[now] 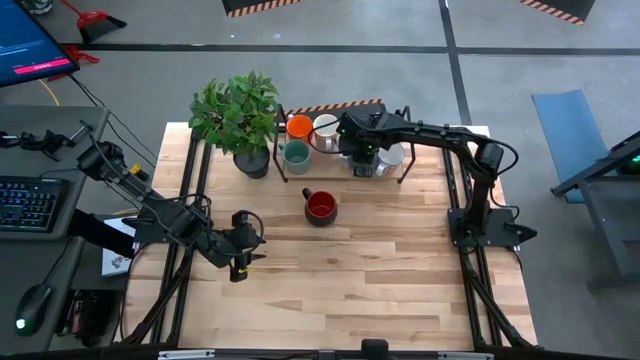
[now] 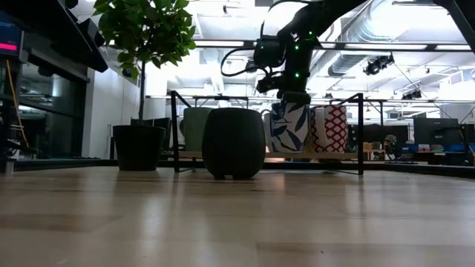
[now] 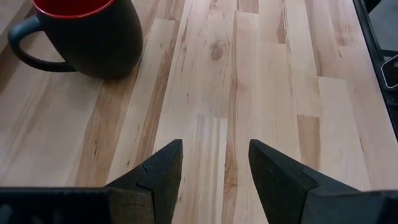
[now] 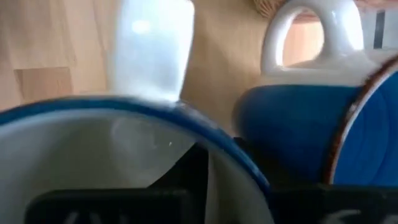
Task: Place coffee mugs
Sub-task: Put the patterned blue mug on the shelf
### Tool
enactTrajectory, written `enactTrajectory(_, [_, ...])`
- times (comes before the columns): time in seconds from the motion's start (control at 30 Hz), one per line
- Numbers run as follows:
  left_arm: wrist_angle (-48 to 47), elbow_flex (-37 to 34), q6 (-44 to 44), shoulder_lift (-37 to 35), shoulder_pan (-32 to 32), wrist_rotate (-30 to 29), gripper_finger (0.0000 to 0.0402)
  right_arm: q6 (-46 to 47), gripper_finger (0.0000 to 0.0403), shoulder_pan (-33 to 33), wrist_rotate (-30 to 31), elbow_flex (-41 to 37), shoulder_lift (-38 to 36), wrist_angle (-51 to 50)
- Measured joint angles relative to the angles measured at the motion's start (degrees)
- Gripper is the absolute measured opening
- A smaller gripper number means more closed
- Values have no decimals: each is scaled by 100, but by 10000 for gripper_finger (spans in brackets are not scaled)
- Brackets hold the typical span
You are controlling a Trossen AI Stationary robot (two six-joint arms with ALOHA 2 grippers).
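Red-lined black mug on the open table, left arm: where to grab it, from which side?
Probably the rim, from above. The mug stands upright and alone on the table, mouth open upward, so one finger can go inside and one outside the wall. Its handle sticks out sideways; pick a stretch of rim away from it. The left claw is open, hanging short of it.

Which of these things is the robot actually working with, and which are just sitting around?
Part of the job: red-lined dark mug, orange mug, teal mug, leaf-patterned mug, rack, right gripper.

Just there: potted plant, keyboard, idle left gripper.
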Motion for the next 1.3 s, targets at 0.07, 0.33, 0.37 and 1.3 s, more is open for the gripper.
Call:
enactTrajectory(0.07, [0,0,0,0,-1,0,172,0,58,-10,1,0,0,-3])
enactTrajectory(0.33, [-2,0,-89,0,-1,0,172,3,69,-32,105,0,-1,-3])
enactTrajectory(0.37, [0,0,-89,0,-1,0,172,-1,69,-26,171,0,-2,-5])
enactTrajectory(1.3, [-1,0,-112,0,-1,2,172,15,71,-32,498,531,-2,-220])
